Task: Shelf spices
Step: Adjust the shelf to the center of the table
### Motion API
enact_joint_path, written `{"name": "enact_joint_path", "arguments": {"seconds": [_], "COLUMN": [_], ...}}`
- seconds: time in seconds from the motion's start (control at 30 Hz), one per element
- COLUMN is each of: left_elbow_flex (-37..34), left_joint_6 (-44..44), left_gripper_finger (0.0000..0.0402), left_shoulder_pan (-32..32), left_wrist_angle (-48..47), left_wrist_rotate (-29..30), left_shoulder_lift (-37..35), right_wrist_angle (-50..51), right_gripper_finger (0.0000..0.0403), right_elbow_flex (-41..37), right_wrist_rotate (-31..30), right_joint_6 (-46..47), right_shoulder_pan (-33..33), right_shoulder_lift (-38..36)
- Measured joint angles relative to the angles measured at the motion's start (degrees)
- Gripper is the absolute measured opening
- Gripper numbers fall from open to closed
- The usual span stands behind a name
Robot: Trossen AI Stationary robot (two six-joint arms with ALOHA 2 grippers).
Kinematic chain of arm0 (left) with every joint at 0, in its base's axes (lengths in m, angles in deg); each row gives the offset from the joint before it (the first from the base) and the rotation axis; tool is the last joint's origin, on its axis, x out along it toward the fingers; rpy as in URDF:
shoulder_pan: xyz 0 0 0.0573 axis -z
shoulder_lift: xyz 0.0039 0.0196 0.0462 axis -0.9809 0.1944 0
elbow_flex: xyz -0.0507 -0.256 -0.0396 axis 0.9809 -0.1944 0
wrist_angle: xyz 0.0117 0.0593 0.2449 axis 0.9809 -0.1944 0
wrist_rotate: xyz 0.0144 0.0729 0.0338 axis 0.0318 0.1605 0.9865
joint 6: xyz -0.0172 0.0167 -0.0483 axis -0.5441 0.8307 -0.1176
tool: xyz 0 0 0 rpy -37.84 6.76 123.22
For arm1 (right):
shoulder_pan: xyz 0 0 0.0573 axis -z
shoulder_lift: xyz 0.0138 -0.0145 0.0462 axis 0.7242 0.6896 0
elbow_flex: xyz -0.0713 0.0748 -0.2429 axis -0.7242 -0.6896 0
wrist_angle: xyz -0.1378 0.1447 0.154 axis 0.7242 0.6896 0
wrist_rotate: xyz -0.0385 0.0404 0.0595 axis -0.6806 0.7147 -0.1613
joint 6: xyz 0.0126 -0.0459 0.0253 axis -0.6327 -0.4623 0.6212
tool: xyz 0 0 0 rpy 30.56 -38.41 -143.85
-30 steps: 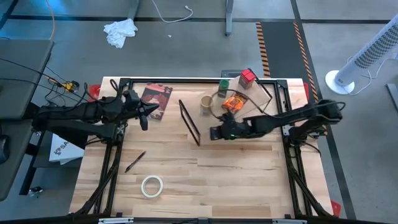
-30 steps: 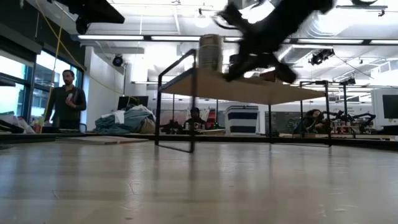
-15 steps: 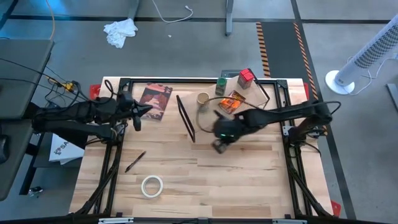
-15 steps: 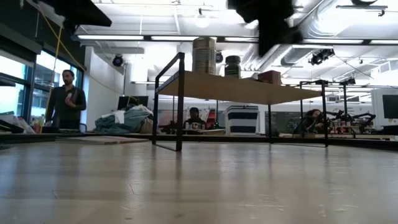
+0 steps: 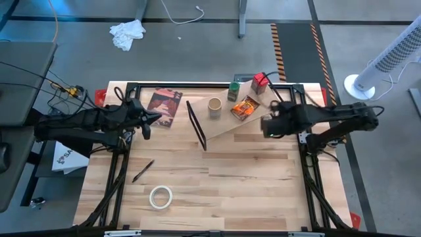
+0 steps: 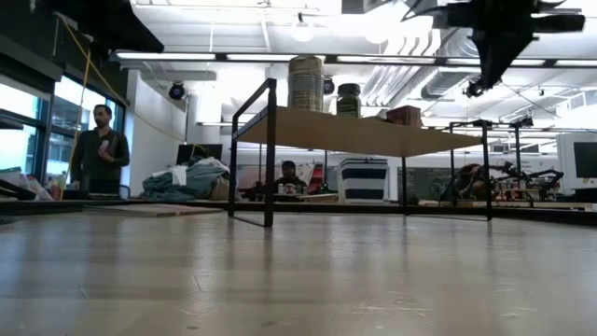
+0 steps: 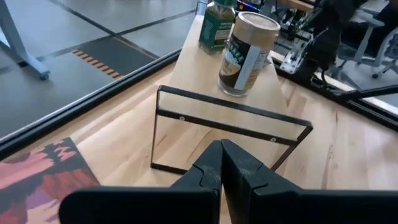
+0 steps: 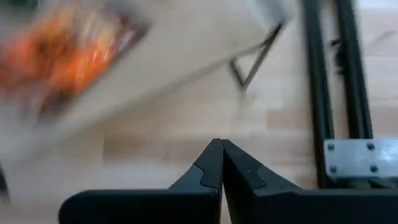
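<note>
Nearest edge of the surface (image 5: 217, 191): white tape roll (image 5: 160, 197), not task stock. Mid-surface, left gripper (image 5: 154, 117) waits beside the maroon packet (image 5: 164, 105), jaws together, empty. Right gripper (image 5: 268, 125) hangs just beside the shelf (image 5: 227, 125), jaws together, holding nothing. On the shelf board: tan-lidded jar (image 5: 214, 106), orange packet (image 5: 245, 108), green-lidded jar (image 5: 233, 91), red tin (image 5: 261, 81) at the far end. All four spices appear shelved. Judgement: placing step looks finished; next move calls only for the right arm to clear away without knocking the shelf.
</note>
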Motion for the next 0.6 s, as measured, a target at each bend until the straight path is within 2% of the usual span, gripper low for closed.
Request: {"name": "enact_joint_path", "arguments": {"seconds": [0.17,0.23,0.3,0.43,0.6], "left_elbow_flex": [0.00,0.00,0.00,0.00,0.00], "left_joint_6": [-0.36,-0.40,-0.40,1.08,0.07], "left_gripper_finger": [0.0000,0.0000,0.0000,0.0000,0.0000], "left_shoulder_pan": [0.01,0.02,0.00,0.02,0.00], "left_wrist_angle": [3.39,3.84,3.86,0.69,-4.10], "left_wrist_rotate": [-0.10,-0.04,0.21,2.66,3.87], "left_shoulder_lift": [0.02,0.02,0.02,0.70,2.69], "right_wrist_angle": [0.79,0.84,0.58,-3.18,-13.84], "right_gripper_finger": [0.0000,0.0000,0.0000,0.0000,0.0000], "right_elbow_flex": [-3.31,-3.28,-3.26,-3.28,-3.26], "right_wrist_rotate": [-12.05,-15.42,-16.29,-10.99,3.35], "right_joint_6": [4.73,3.92,1.06,-8.85,-35.32], "right_shoulder_pan": [8.41,12.66,17.77,28.07,42.68], "right_shoulder_lift": [-6.96,-9.00,-10.10,-11.30,-10.51]}}
